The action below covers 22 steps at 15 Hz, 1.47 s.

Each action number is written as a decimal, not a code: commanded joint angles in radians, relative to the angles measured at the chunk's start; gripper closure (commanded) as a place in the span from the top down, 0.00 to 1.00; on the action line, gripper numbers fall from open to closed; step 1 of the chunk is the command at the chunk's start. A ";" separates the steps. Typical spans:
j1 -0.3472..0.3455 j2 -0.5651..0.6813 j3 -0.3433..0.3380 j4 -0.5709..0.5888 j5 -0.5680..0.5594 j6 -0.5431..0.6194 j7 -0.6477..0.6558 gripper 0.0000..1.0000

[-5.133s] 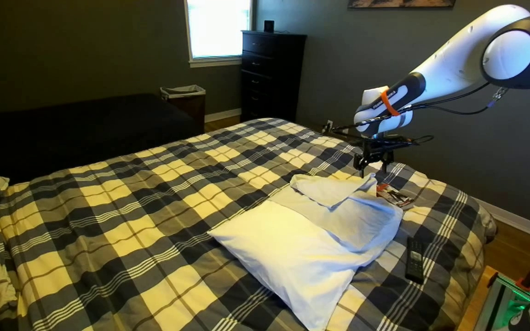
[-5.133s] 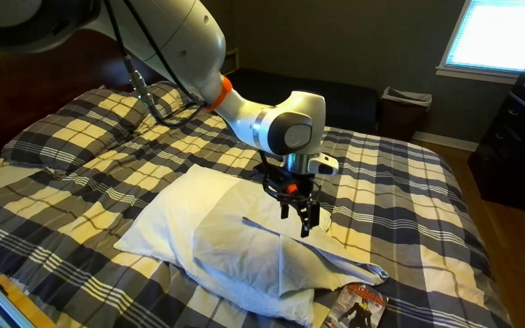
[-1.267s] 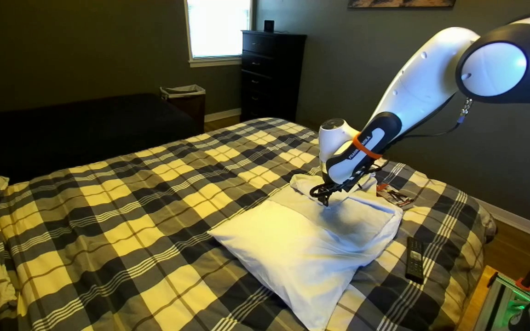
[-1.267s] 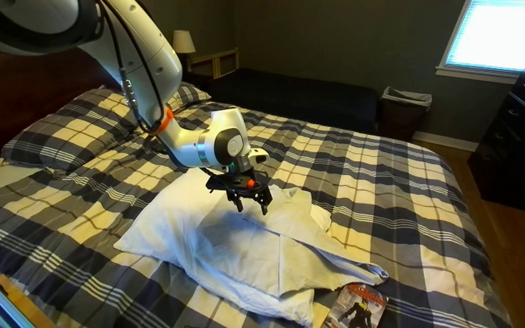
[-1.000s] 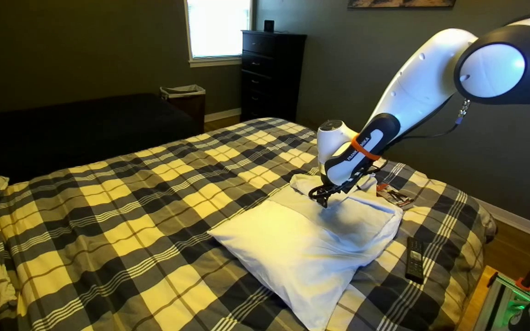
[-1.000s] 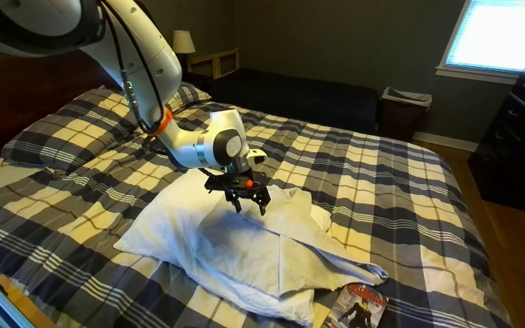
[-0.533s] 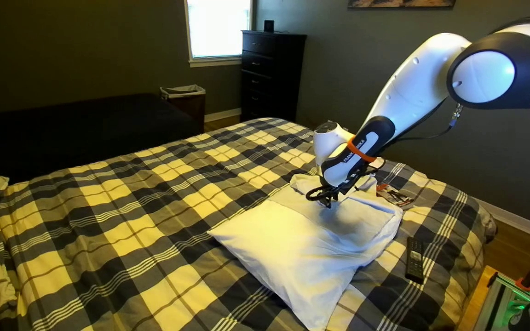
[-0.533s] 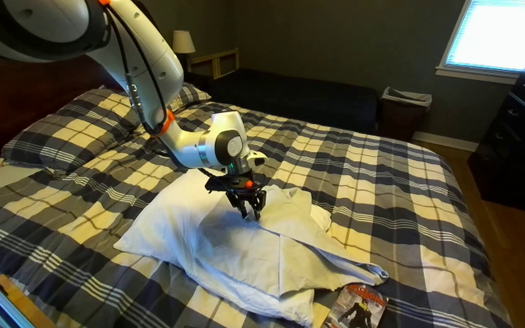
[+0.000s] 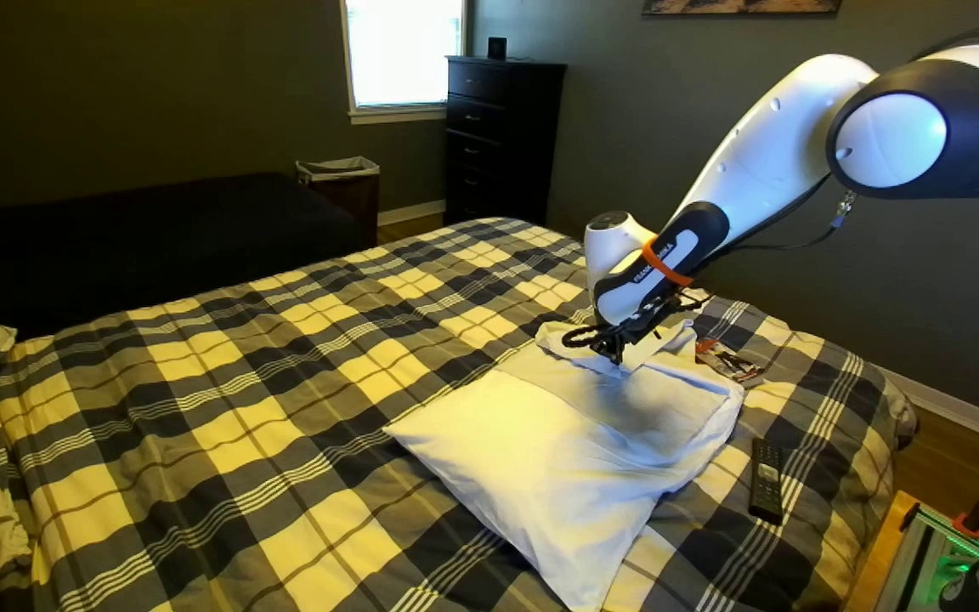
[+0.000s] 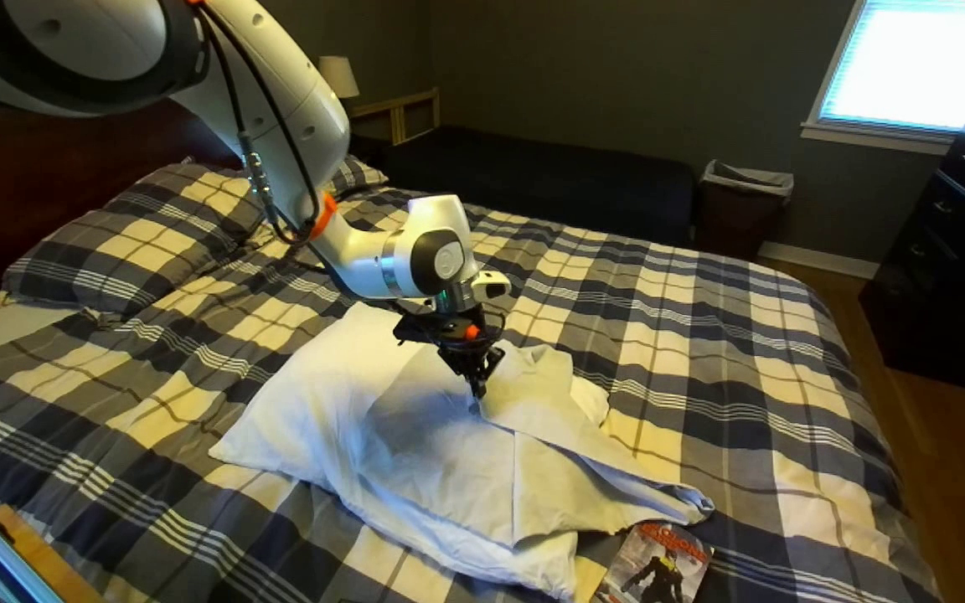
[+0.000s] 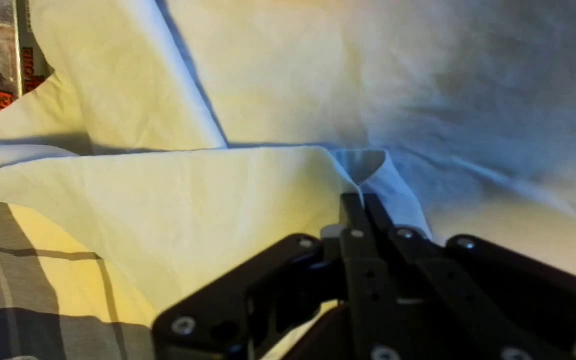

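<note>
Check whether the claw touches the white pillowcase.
Touching: the wrist view shows the claw closed on the white pillowcase, its edge running between the jaws.

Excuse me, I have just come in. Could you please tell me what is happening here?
A robot arm is handling a white cloth on a plaid bedspread. Its pincer is shut on an edge of the cloth, while most of it lies rumpled on the bedspread. A remote control and an illustrated case or book lie nearby.

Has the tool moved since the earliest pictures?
Yes: in an exterior view, against the dresser, the tool has shifted left and lower in the picture; the wrist view shows it pinching white fabric.
</note>
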 commanded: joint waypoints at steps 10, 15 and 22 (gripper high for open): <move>-0.140 -0.015 0.006 0.130 0.138 -0.003 0.001 0.04; -0.191 0.043 0.010 0.272 0.217 -0.035 0.050 0.01; -0.243 0.216 -0.012 0.561 0.270 -0.071 0.144 0.01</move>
